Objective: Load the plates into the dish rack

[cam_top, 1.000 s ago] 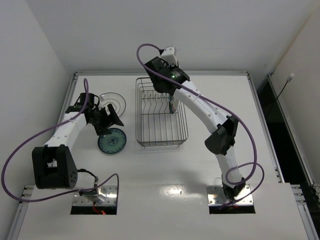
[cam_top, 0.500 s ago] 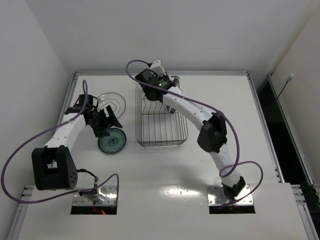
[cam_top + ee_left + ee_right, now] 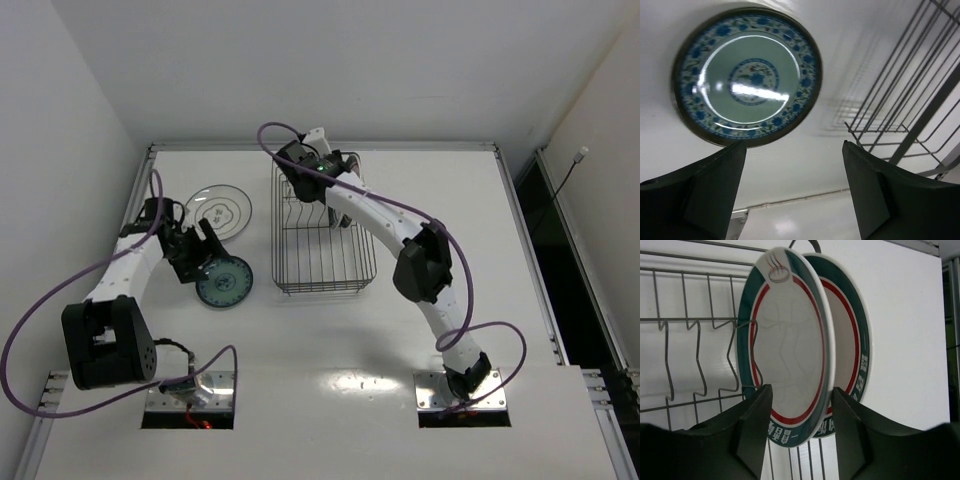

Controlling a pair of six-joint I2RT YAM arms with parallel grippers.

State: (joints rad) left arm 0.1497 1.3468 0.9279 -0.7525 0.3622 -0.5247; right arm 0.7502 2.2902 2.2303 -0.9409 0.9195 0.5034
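The white desk (image 3: 450, 200) carries three things directly on its surface, all on its left and middle part. A black wire dish rack (image 3: 325, 289) stands near the middle with its long side running from near to far. To the left of it two plates lie flat and face up: a small teal patterned plate (image 3: 224, 281) near the rack's near left corner, and a pale greyish plate (image 3: 222, 209) with dark rings farther back, close to the teal one but apart from it.
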